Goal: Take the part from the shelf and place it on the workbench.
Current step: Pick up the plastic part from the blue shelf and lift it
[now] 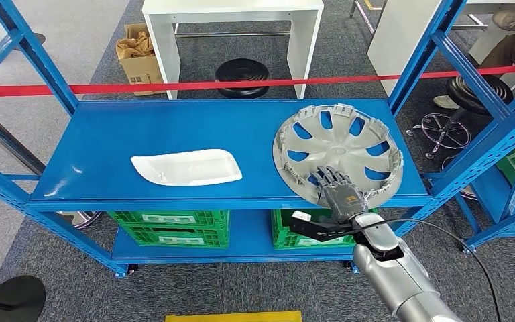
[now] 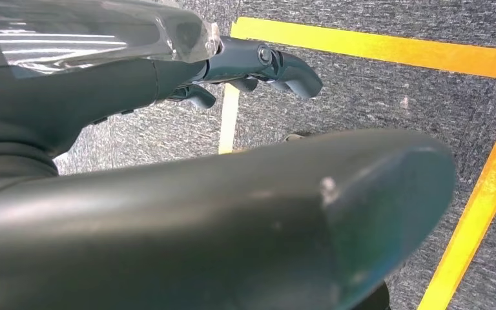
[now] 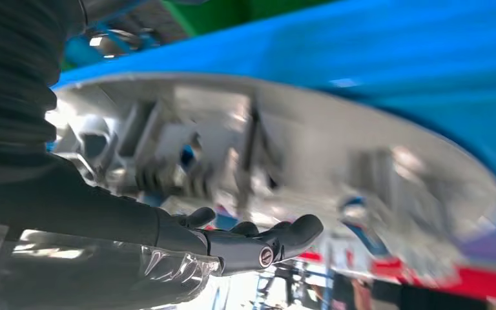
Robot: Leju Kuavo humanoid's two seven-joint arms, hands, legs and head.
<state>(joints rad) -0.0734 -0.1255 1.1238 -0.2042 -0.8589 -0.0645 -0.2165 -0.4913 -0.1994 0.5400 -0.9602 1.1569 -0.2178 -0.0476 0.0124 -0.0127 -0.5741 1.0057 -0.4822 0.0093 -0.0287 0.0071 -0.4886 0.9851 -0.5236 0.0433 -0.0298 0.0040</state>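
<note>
Right hand is reaching with fingers spread, released, over the near rim of the silver hubcap lying center-right on the blue shelf; next needs a firm grasp.

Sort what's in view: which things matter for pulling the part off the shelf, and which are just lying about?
Job:
- silver hubcap
- right hand, reaching over the hubcap's near edge
- blue shelf

Lying about:
- white plastic panel
- green crates
- cardboard box
- white table
- black stool
</note>
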